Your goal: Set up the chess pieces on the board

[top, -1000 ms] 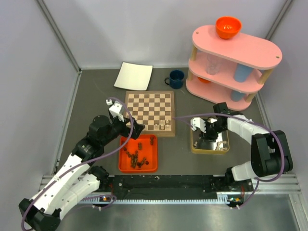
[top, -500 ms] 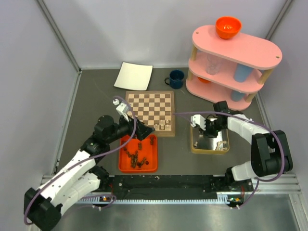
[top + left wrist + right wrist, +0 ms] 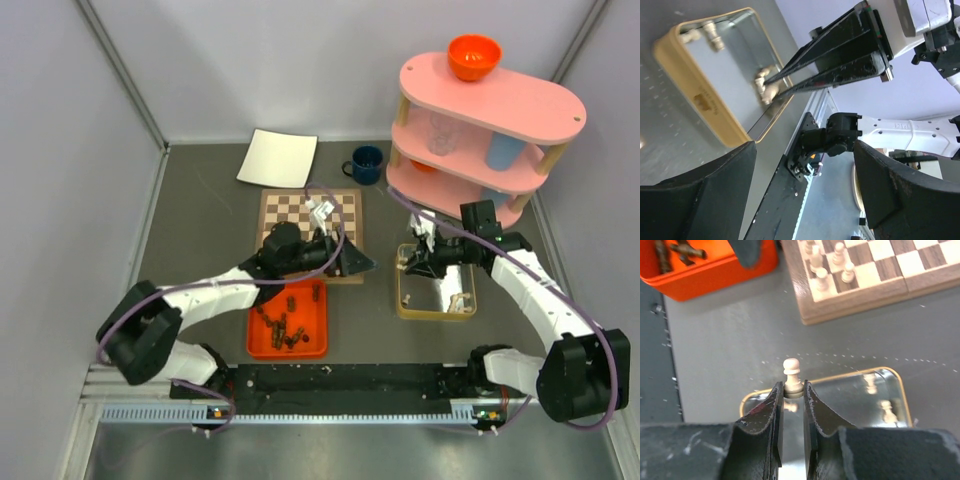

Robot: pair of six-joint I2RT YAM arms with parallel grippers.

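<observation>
R jaws narrow, pinching pale pawn (image 3: 791,374) below head; L jaws wide, empty. Pawn prob light, stiff, slick, tippy: low grip best.

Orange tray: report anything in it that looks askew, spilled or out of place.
The dark pieces in the orange tray lie toppled in a loose jumble, pointing every which way, with none clearly upright. None shows outside the tray, and the tray itself looks intact.

Board (image 3: 287,207), orange tray (image 3: 316,328) on table (image 3: 200,220)
</observation>
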